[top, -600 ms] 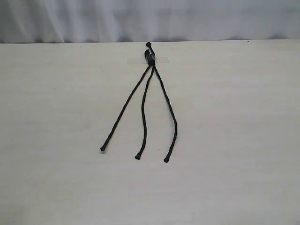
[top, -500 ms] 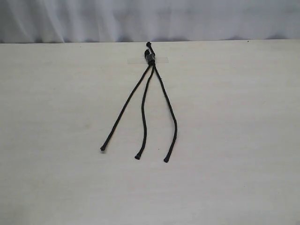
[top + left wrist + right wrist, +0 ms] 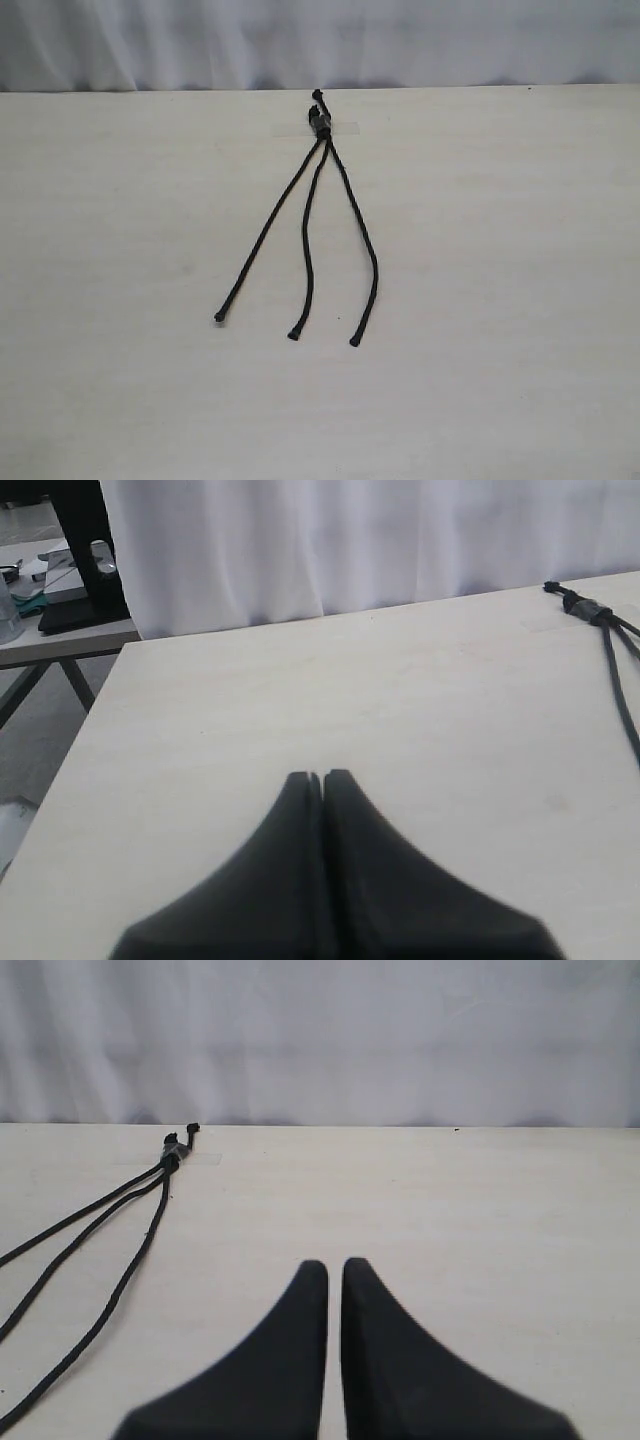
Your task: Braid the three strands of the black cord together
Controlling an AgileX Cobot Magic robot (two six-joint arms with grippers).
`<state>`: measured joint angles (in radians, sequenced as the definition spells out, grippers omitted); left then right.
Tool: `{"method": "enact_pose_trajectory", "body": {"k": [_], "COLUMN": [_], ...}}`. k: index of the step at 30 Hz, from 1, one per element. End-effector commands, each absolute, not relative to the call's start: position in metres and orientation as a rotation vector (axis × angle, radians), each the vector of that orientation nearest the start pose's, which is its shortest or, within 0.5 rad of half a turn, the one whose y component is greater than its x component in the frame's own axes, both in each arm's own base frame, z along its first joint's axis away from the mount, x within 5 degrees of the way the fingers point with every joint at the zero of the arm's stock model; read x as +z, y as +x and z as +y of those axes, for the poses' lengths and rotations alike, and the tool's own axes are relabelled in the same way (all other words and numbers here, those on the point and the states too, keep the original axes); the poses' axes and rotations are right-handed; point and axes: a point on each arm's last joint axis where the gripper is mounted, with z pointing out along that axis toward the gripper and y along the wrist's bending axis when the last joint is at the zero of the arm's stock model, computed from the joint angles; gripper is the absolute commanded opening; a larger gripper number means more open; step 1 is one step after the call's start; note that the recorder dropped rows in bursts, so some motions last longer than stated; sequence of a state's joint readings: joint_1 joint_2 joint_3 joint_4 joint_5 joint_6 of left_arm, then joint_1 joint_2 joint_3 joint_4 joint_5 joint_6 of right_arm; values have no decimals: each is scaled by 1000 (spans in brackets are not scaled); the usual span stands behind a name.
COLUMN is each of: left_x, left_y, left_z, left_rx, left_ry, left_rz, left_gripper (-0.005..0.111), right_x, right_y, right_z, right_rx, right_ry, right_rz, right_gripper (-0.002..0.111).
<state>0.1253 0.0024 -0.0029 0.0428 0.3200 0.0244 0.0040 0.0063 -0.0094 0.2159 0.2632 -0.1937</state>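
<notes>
The black cord (image 3: pixel 320 122) is lying on the tabletop (image 3: pixel 500 300), clear tape (image 3: pixel 347 127) pinning its knotted end so the three strands (image 3: pixel 307 240) are fanning apart, unbraided. The left gripper (image 3: pixel 316 778) and right gripper (image 3: pixel 334 1270) are hovering clenched, empty.

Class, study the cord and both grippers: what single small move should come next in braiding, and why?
Probably open the right gripper and reach for the right strand's tip. The three strands lie fanned and uncrossed from the taped end, so no braiding has begun. The right gripper is shut, the left gripper too, and neither touches the cord.
</notes>
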Motion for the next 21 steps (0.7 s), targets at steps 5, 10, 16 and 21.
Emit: {"method": "enact_pose_trajectory", "body": {"k": [5,10,16,21], "left_x": [185,185,185,185], "left_y": [54,54,54,54], "left_z": [8,8,8,8], "left_rx": [146,146,146,146], "left_ry": [-68,-68,-68,-68], "left_rz": [1793,1793,1793,1793], "left_gripper": [0,0,0,0], "right_x": [192,192,192,195], "right_y": [55,55,55,55], "right_z": [5,5,5,4], "right_rx": [59,59,59,54], "right_ry": [-24,-24,-24,-18], "right_rz": [1733,1733,1733,1701], "right_gripper": [5,5,5,5]}}
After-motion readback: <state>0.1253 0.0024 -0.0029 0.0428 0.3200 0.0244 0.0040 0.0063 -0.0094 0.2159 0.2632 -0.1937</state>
